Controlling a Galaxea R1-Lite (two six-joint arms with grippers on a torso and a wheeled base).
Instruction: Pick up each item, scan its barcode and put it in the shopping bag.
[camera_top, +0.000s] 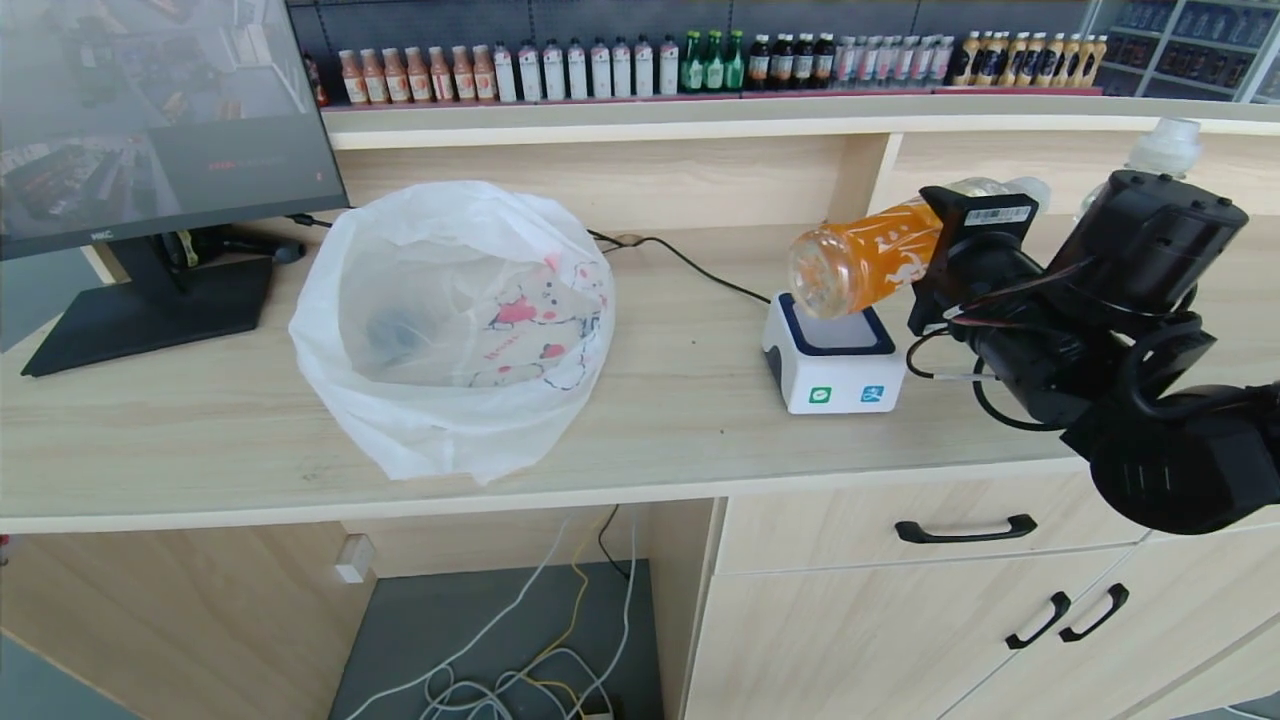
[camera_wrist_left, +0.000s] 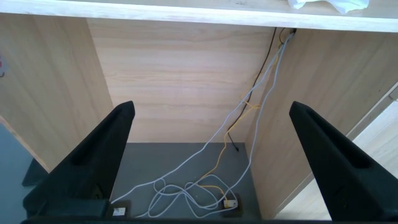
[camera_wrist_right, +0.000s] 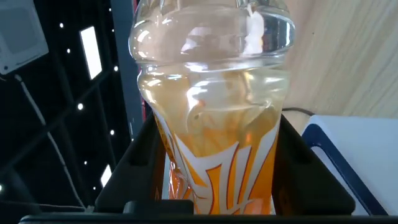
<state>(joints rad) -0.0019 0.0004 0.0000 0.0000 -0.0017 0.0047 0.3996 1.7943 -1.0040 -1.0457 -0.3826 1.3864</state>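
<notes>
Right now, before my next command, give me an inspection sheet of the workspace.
Surface: light wooden counter.
Job's things: orange bottle held sideways, base over the scanner; shopping bag open to its left.
Clutter: monitor at far left.
Grippers: right gripper shut on the bottle; left gripper open, below counter level.
Cables: black cable along the counter's back; loose cables on the floor beneath.
Surroundings: shelf of bottles behind; drawers below.

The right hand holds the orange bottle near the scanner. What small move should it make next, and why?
Probably ease the orange drink bottle a little lower, toward the window of the scanner. The right hand grips it sideways, base end above the scanner, and no scan can be confirmed yet. The shopping bag, open farther left, comes afterwards.
</notes>
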